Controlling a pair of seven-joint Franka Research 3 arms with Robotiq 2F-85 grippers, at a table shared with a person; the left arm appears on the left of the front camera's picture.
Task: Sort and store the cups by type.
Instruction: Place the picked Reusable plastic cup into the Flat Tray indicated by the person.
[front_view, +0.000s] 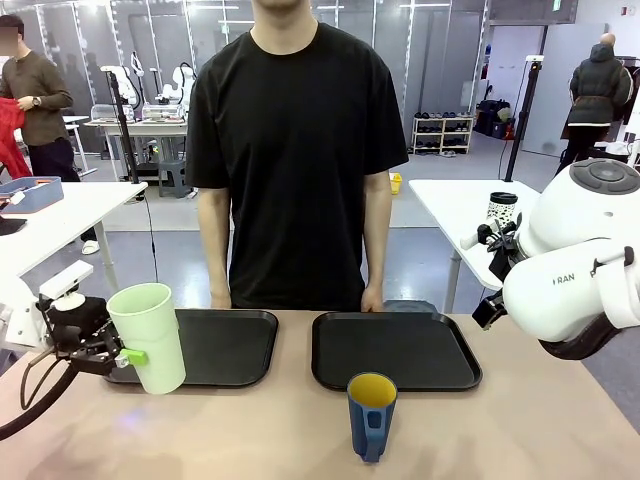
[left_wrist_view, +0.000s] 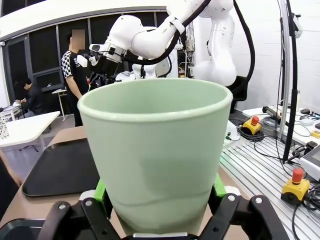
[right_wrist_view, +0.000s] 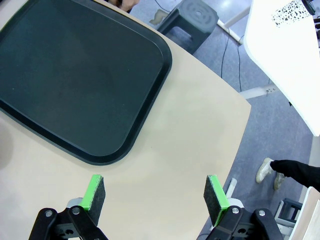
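At table left, left gripper (front_view: 125, 356): clenched on the tall pale green plastic tumbler (front_view: 148, 335), green pads on opposite sides of its lower wall.
Tumbler position: upright, at the near left corner of the left black rectangular tray (front_view: 230, 345).
Right gripper (right_wrist_view: 156, 194): released, jaws spread wide, above the tan table (right_wrist_view: 190, 125) beside the right black tray (right_wrist_view: 75, 75).
Dark blue handled mug (front_view: 371, 415): yellow inside, upright on the table, near the right tray's front edge, handle towards the robot.
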